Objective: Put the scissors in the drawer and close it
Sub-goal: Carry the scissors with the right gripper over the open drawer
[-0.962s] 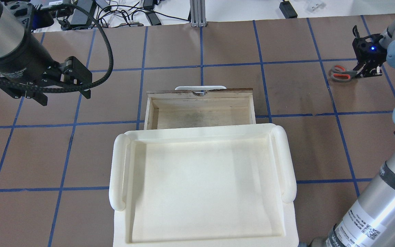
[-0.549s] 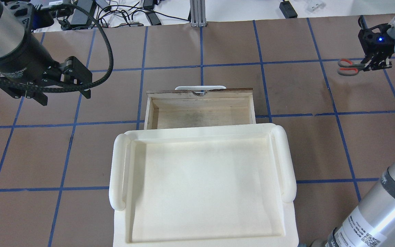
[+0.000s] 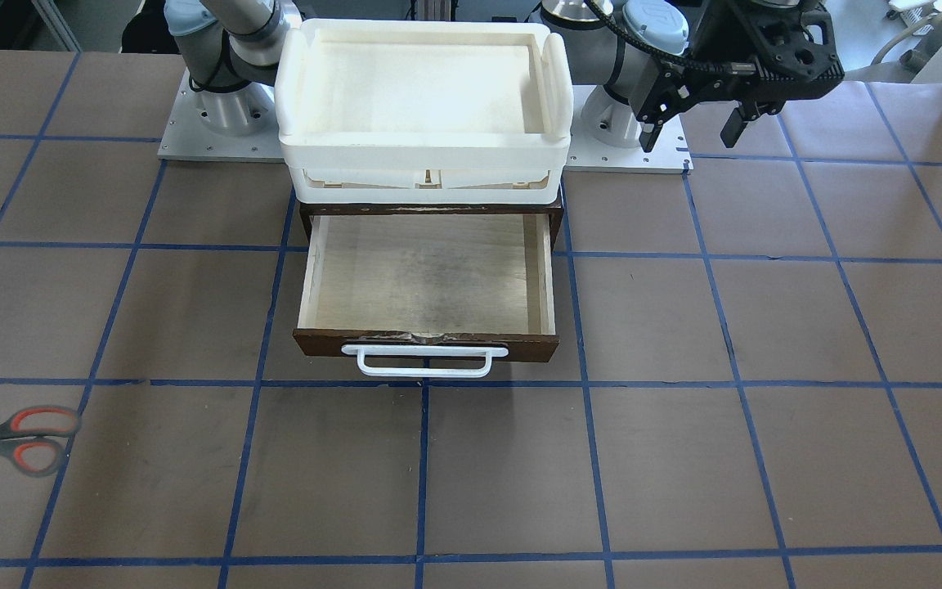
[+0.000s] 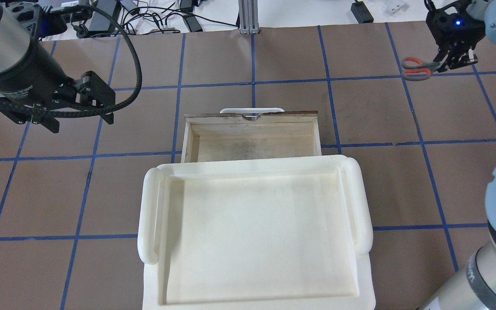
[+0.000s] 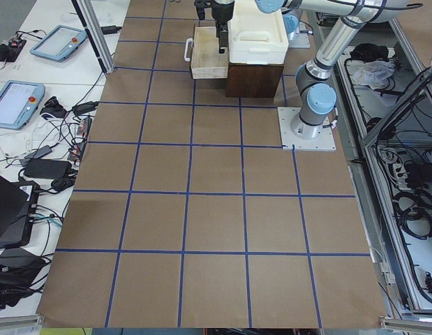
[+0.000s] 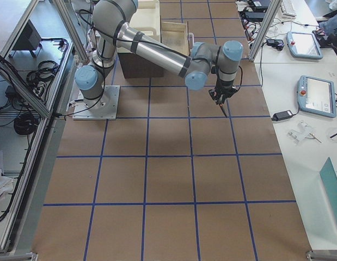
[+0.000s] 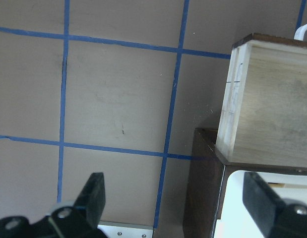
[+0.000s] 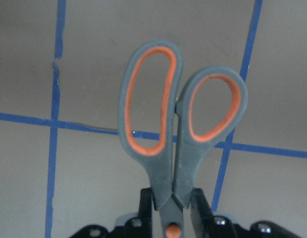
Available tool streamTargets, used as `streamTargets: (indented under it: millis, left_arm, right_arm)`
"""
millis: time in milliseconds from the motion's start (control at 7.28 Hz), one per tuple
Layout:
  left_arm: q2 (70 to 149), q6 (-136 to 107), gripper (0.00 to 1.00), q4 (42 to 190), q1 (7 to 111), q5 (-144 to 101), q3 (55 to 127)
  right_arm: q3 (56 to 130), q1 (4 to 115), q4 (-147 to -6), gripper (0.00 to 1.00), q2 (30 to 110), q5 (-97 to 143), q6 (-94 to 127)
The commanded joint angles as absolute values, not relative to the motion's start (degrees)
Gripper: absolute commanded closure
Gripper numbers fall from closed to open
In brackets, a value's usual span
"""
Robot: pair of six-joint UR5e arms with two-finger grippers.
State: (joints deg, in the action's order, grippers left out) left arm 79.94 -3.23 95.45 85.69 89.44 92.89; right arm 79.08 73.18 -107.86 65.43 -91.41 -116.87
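Observation:
The scissors (image 4: 418,69), grey handles lined orange-red, hang in the air at the far right, handles pointing left. My right gripper (image 4: 451,63) is shut on them near the pivot. The right wrist view shows the scissors (image 8: 178,129) held above the brown table, fingers (image 8: 145,210) pressed on both sides. In the front-facing view the scissors (image 3: 25,442) are at the left edge. The wooden drawer (image 4: 251,118) stands pulled out, its pale inside empty, its white handle (image 3: 424,361) toward the far side. My left gripper (image 4: 80,113) is open and empty, hovering left of the drawer (image 7: 267,99).
A white plastic tray (image 4: 149,215) sits on top of the dark cabinet (image 7: 205,193) above the drawer. Cables and power bricks (image 4: 101,17) lie beyond the table's far edge. Blue tape lines grid the brown table.
My right gripper has lifted the scissors off the table and carried them up and toward the far edge, then slightly left. The left arm and the drawer have not moved.

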Motion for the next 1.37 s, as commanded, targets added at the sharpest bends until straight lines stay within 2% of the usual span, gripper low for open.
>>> streamTargets:
  millis: [0,549,1236]
  left_arm:
    - [79.89,-3.16,0.00,95.54,85.69,89.47,92.90]
    - [79.89,-3.16,0.00,95.54,85.69,89.47,92.90]
    - [79.19,-3.08,0.00,95.71,85.69,89.56,93.51]
  right_arm:
    - [79.28,83.45,-101.18,1.00,71.35,-91.14,-110.43]
    - [79.54,99.28,-99.06,1.00,72.60,-90.97,-89.95]
    - [84.81,106.95,-99.05,1.00,72.77,-86.92,-82.91]
